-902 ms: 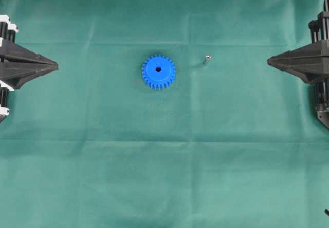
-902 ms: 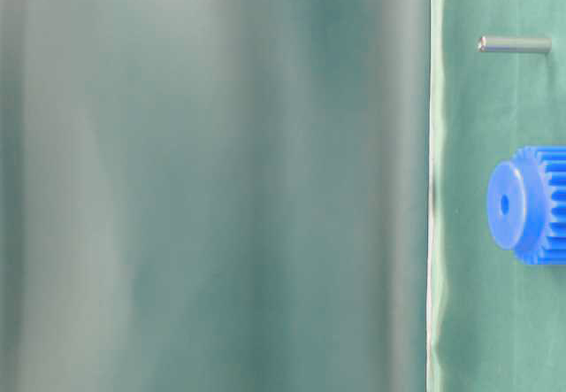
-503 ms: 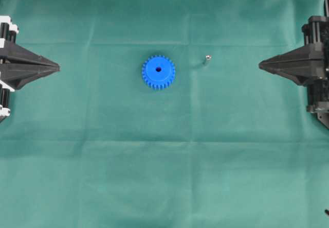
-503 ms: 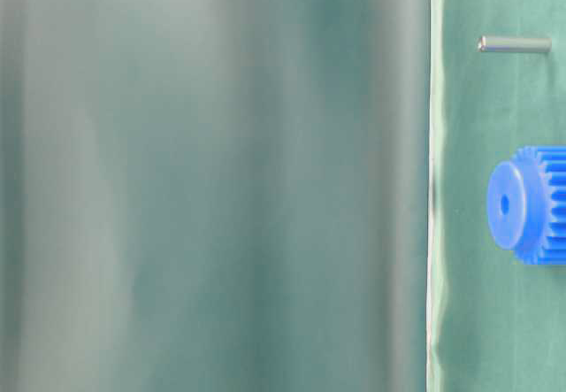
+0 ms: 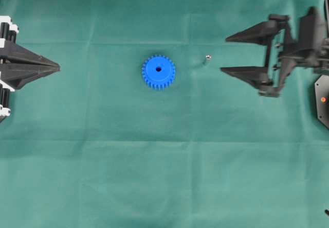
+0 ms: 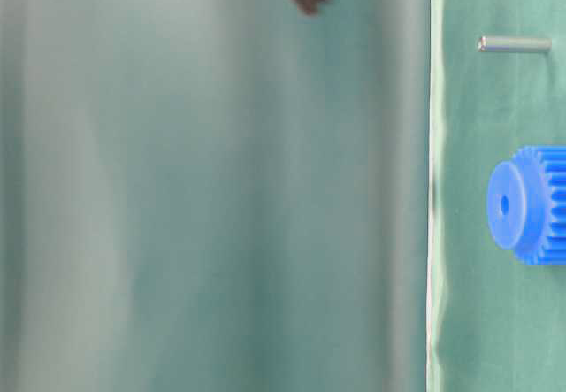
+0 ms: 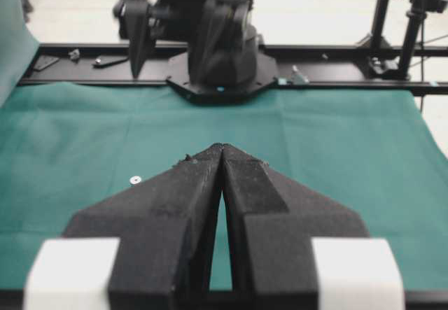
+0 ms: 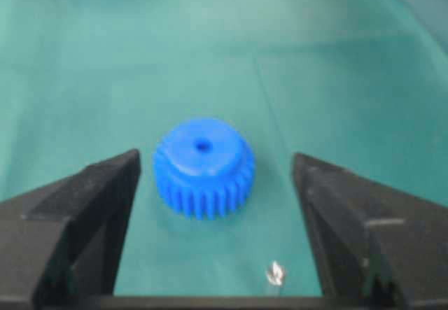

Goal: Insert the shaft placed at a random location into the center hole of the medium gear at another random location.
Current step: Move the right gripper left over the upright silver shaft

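Right end effector (image 5: 224,54) is spread wide, empty, near shaft (image 5: 207,58); left end effector (image 5: 56,67) is closed, empty. Medium gear (image 5: 158,72) is left flat on tabletop (image 5: 164,176).

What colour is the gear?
Bright blue; the medium gear shows best in the overhead view, on the green cloth.

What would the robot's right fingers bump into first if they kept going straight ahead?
Probably the shaft: it stands between the open right gripper and the blue gear, roughly in line with the gap. Height is unclear, so the fingers might pass over it.
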Robot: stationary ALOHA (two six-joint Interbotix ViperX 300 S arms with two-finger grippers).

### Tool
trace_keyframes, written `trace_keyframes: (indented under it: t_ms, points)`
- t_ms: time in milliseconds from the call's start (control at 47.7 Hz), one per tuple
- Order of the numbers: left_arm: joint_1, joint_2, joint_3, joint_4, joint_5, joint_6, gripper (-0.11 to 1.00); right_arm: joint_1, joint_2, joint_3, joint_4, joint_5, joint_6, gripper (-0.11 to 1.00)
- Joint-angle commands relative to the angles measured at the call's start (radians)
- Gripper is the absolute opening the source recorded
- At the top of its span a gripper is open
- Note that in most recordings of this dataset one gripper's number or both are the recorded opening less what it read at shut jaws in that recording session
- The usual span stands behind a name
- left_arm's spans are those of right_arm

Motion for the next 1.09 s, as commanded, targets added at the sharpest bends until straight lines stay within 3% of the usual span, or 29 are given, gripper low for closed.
trace_keyframes:
  t_ms: [0, 524, 1070]
  points:
    - [0.000, 0.006, -0.021, 0.003, -0.005, 0.000, 0.00, -0.014, 0.083, -0.012, 0.003, -0.066, 0.005, 0.82]
    - [0.000, 0.008, -0.020, 0.005, -0.005, 0.003, 0.00, -0.051, 0.373, -0.023, 0.034, -0.259, 0.003, 0.81]
    - [0.000, 0.012, -0.017, 0.005, 0.008, 0.003, 0.00, -0.060, 0.476, -0.057, 0.049, -0.281, 0.003, 0.80]
